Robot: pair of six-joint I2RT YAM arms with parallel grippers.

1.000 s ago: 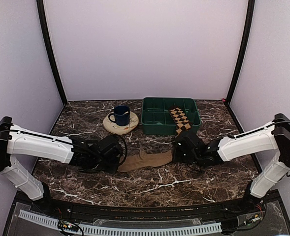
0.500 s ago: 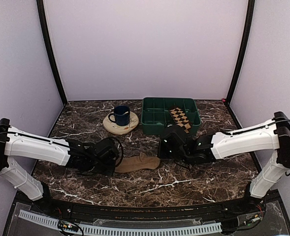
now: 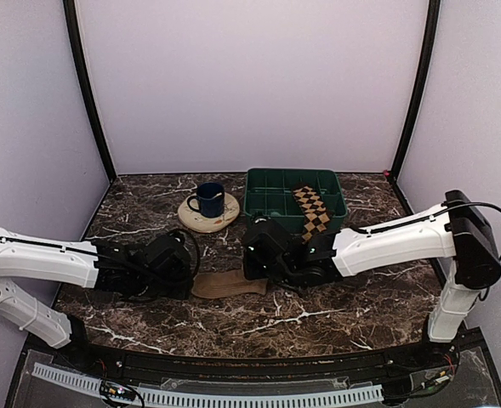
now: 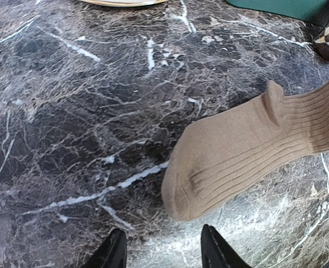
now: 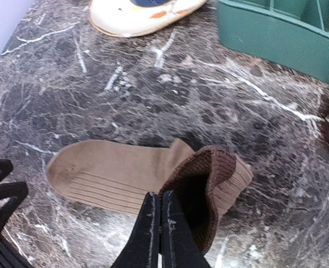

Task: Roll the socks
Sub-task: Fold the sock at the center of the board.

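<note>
**Socks point(image 3: 229, 283): tan one being folded over, argyle one waiting**

Nearest our bases, we are working on the tan sock point(image 4: 248, 151), which is lying on the table point(image 3: 352, 306) between our two grippers. Our left gripper point(image 4: 164, 254) is standing with its fingers apart and nothing between them. The sock's rounded toe is lying just beyond its tips, not touching them. Our right gripper point(image 5: 157, 223) is pinched fully closed. The cuff is curling up and over against its fingers, showing its darker inner side. We are judging from this that it is gripping the cuff edge, though the pinch itself is hidden.

We are expecting this ribbed knit to be light, soft and floppy, sagging wherever it is unsupported and springing open once let go. It may also be sliding on the slick-looking marble instead of rolling. The cuff edge looks to us the best place to hold for turning, with the toe end pinned to keep the sock from dragging along.

Farther back, the argyle sock point(image 3: 311, 210) is draping unrolled over the front rim of the green tray point(image 3: 288, 172), part inside and part hanging out. Left of the tray, a blue mug point(image 3: 209, 198) is sitting on a plate point(image 3: 195, 219), well apart from our work.
</note>
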